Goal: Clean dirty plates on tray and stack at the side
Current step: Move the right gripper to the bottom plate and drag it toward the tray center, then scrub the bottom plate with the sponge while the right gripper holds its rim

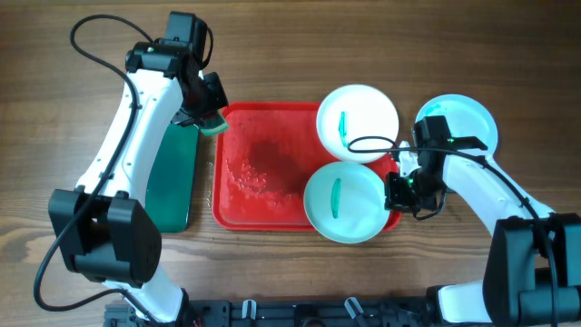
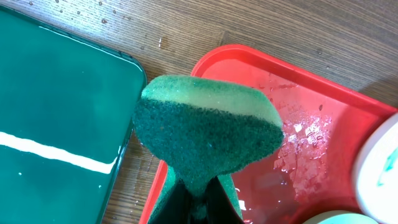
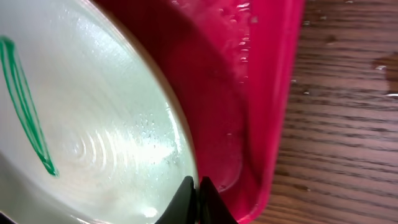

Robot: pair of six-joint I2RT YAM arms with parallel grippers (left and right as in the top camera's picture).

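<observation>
L gripper [image 2: 198,208] clamps green sponge [image 2: 205,124] over red tray [image 1: 263,216] corner; R gripper [image 3: 198,188] pinches rim of near plate [image 1: 349,213]. It and far plate [image 1: 363,107], both smeared, remain on tray; third plate [image 1: 465,116] off-tray at right. No stack yet.

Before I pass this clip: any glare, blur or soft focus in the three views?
Overhead: sharp, even light, wet sheen on the red plastic tray. Left wrist: the green scouring sponge looms soft; a white light streak glares off the dark green tray. Right wrist: the round white plate is near, blurred, with glare.
</observation>
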